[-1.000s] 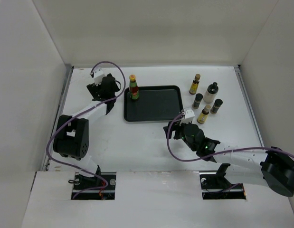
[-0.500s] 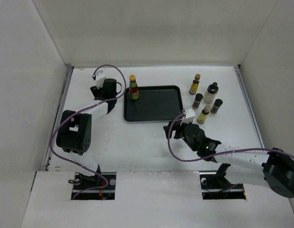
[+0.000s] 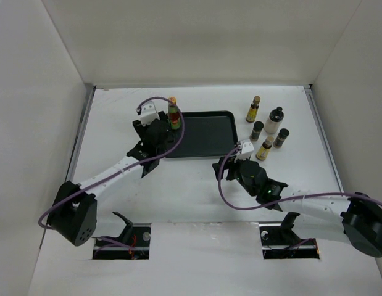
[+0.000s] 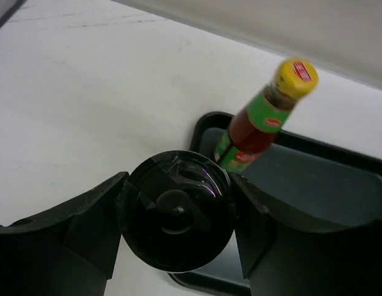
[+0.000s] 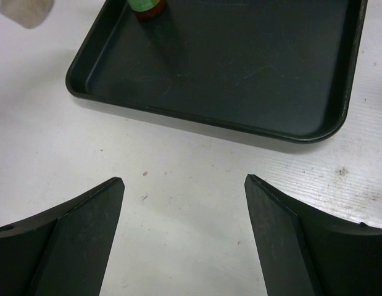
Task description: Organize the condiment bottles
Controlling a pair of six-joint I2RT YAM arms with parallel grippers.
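Observation:
My left gripper is shut on a jar with a round black cap, held over the left rim of the black tray. A red bottle with green neck and yellow cap stands upright in the tray's far left corner, just beyond the held jar. Several other condiment bottles stand on the table right of the tray: a yellow-labelled one, a whitish dark-capped one, two dark jars and another yellow-labelled one. My right gripper is open and empty, low over the table before the tray's near edge.
White walls enclose the table on the left, back and right. The tray holds only the red bottle's base in the right wrist view. Purple cables loop above both arms.
My left gripper has moved a short way rightward to the tray's left edge, beside the red bottle. The right arm has barely moved.

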